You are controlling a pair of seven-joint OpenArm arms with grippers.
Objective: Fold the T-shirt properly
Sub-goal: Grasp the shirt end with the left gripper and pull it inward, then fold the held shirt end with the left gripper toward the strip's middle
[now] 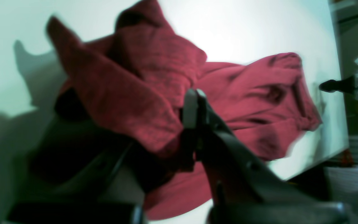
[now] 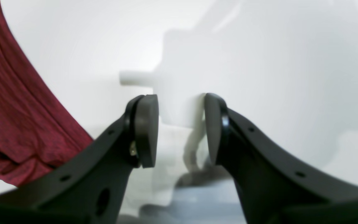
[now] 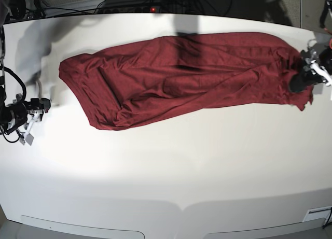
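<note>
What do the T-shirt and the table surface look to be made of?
T-shirt: thin, matte maroon knit, probably cotton or a blend; it wrinkles and drapes in soft folds, with a heathered texture up close. Table: smooth white hard top, perhaps laminate or painted board; it shows soft glare.

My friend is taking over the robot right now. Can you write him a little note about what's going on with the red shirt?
Left gripper: shut on a bunched edge of the T-shirt, at the base view's right end.
Right gripper: open, holding nothing, over the white table just beyond the shirt's other end.
Shirt: stretched long across the table, wrinkled, partly doubled over.
Done: one end gripped.
Left: grab the free end, smooth it, make neat folds.
</note>
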